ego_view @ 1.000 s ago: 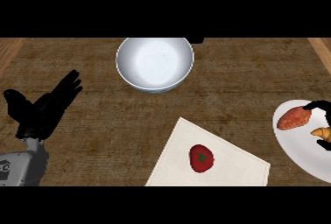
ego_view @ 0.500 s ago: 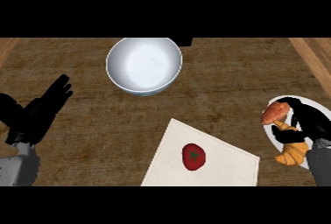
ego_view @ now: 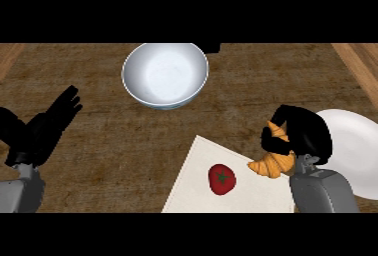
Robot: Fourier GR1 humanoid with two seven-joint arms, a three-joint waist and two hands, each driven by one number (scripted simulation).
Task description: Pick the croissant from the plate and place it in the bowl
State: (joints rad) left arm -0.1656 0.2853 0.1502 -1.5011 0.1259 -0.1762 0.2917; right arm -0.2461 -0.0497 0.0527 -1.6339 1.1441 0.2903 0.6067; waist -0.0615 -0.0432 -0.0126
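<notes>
A golden-brown croissant [ego_view: 273, 161] is held in my right hand [ego_view: 301, 134], whose black fingers curl round it; it hangs left of the white plate [ego_view: 354, 145], over the placemat's right edge. Part of the croissant is hidden by the hand. The white bowl [ego_view: 164, 75] stands at the back centre, well up and left of that hand. My left hand [ego_view: 40, 130] rests open at the left edge, fingers pointing up and right, holding nothing.
A pale placemat lies at the front centre with a red tomato [ego_view: 221, 179] on it. The wooden counter's edge shows at the far right [ego_view: 362, 60]. A dark object [ego_view: 210, 47] peeks out behind the bowl.
My right hand has closed on the croissant and carried it left off the plate, toward the placemat. The left hand has barely moved.
</notes>
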